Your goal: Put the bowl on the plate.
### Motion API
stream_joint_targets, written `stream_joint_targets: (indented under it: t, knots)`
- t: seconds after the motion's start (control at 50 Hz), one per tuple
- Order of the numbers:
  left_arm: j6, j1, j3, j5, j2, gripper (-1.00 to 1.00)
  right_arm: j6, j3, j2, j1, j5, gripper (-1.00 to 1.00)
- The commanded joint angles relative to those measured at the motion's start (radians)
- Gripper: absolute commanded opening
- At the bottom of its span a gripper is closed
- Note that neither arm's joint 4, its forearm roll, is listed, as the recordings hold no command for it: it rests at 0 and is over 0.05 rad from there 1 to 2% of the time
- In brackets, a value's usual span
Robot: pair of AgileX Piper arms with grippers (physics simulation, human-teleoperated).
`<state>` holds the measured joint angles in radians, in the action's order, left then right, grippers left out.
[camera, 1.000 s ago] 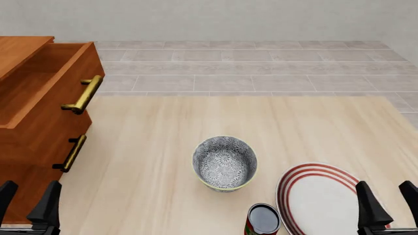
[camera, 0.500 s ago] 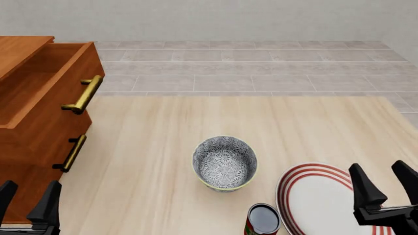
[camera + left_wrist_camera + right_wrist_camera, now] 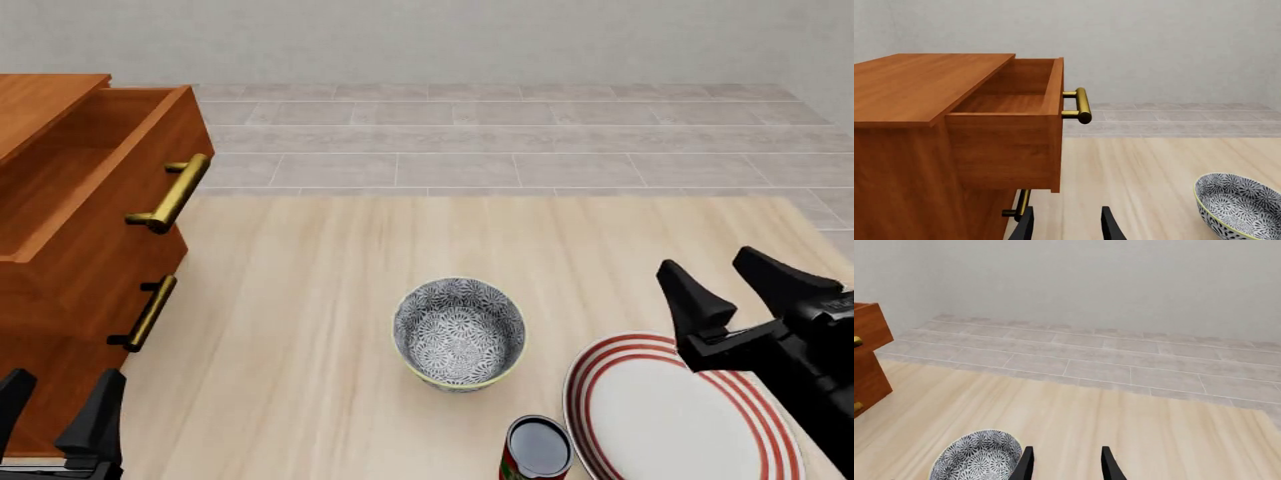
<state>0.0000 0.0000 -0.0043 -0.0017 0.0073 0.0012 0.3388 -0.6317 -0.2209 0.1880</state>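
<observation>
The bowl (image 3: 459, 332), grey-blue and white floral with a pale yellow-green rim, stands upright near the middle of the table; it also shows as the bowl (image 3: 1239, 205) and the bowl (image 3: 977, 462) in the wrist views. To its right lies the plate (image 3: 678, 412), white with red rings. My right gripper (image 3: 727, 272) hangs open and empty above the plate's far edge, to the right of the bowl. My left gripper (image 3: 54, 395) stays open and empty at the near left, by the cabinet.
A wooden cabinet (image 3: 67, 250) with its top drawer (image 3: 1011, 125) pulled out and brass handles (image 3: 174, 192) fills the left side. A small red can (image 3: 537, 448) with a dark top stands at the near edge between bowl and plate.
My right gripper has risen and moved forward and to the left, from the near right corner to above the plate's far edge. The left gripper, bowl and plate have not moved.
</observation>
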Motion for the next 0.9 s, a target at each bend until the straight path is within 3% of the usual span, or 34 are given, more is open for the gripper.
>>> stream_joint_targets:
  t: [0.02,0.06,0.1,0.22,0.26,0.34,0.4,0.44,0.54,0.56,0.62,0.66,0.7,0.9]
  knots:
    - [0.000,0.000,0.000,0.000,0.000,1.00,0.063,0.129,-0.169,-0.087,-0.032,1.00]
    - [0.000,0.000,0.000,0.000,0.000,1.00,0.050,0.148,-0.193,-0.089,-0.039,1.00]
    - [0.000,0.000,0.000,0.000,0.000,1.00,0.092,0.167,-0.205,-0.106,-0.052,1.00]
    - [0.000,0.000,0.000,0.000,0.000,1.00,0.042,0.235,-0.310,-0.130,-0.092,1.00]
    - [0.000,0.000,0.000,0.000,0.000,1.00,0.089,0.261,-0.349,-0.121,-0.106,1.00]
    - [0.000,0.000,0.000,0.000,0.000,1.00,0.045,0.322,-0.415,-0.124,-0.148,1.00]
    - [0.000,0.000,0.000,0.000,0.000,1.00,0.053,0.349,-0.451,-0.146,-0.173,1.00]
    - [0.000,0.000,0.000,0.000,0.000,1.00,0.028,0.364,-0.474,-0.147,-0.186,1.00]
    - [0.000,0.000,0.000,0.000,0.000,1.00,0.054,0.398,-0.532,-0.199,-0.240,1.00]
    - [0.000,0.000,0.000,0.000,0.000,1.00,0.039,0.402,-0.545,-0.207,-0.245,1.00]
    - [0.000,0.000,0.000,0.000,0.000,1.00,0.041,0.416,-0.586,-0.205,-0.257,1.00]
    - [0.000,0.000,0.000,0.000,0.000,1.00,0.075,0.426,-0.609,-0.193,-0.263,1.00]
    - [0.000,0.000,0.000,0.000,0.000,1.00,0.054,0.431,-0.624,-0.195,-0.271,1.00]
    - [0.000,0.000,0.000,0.000,0.000,1.00,0.062,0.480,-0.714,-0.180,-0.332,1.00]
